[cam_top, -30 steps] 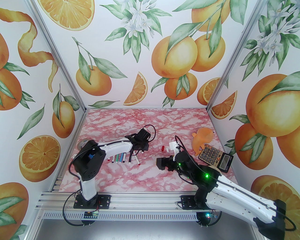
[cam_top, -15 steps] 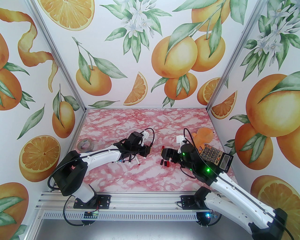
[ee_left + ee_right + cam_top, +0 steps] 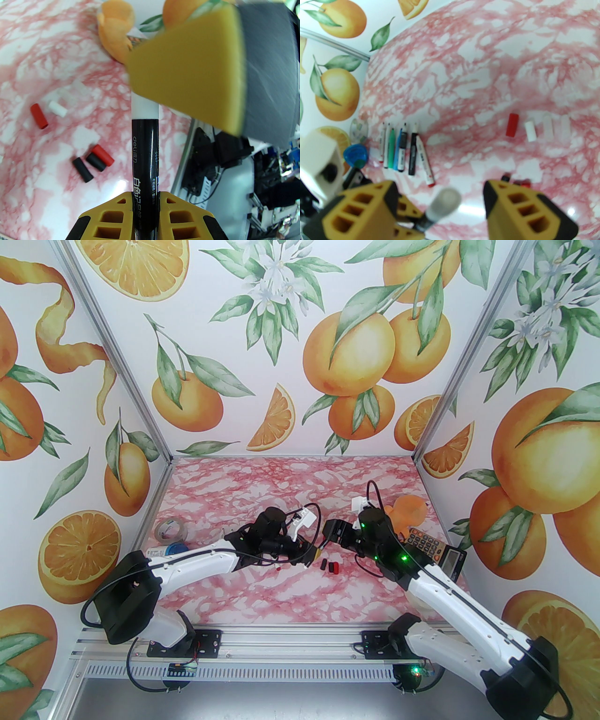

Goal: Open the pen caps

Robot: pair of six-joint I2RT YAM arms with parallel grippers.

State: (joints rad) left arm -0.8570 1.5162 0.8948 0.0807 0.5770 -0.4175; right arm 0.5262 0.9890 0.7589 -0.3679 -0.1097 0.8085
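Note:
My left gripper (image 3: 146, 204) is shut on a black-barrelled pen (image 3: 145, 150) held above the table, its pale cap (image 3: 144, 107) pointing away. My right gripper (image 3: 440, 206) stands open with a jaw on either side of that cap (image 3: 444, 204), gaps showing on both sides. In the top view the two grippers, left (image 3: 307, 558) and right (image 3: 328, 540), meet at mid-table. Loose pen caps lie on the table: red (image 3: 39, 116), white (image 3: 57, 108), two black (image 3: 82, 169) and another red (image 3: 103, 153). Several other pens (image 3: 400, 147) lie in a row to the left.
An orange plush toy (image 3: 408, 514) and a calculator (image 3: 433, 549) sit at the right, close behind the right arm. A tape roll (image 3: 169, 529) and a small blue object (image 3: 176, 548) lie at the table's left edge.
The left arm has lifted the black pen from the row and swung it right to mid-table. The right arm has moved a little toward the back to meet it, its jaws narrowing around the cap.

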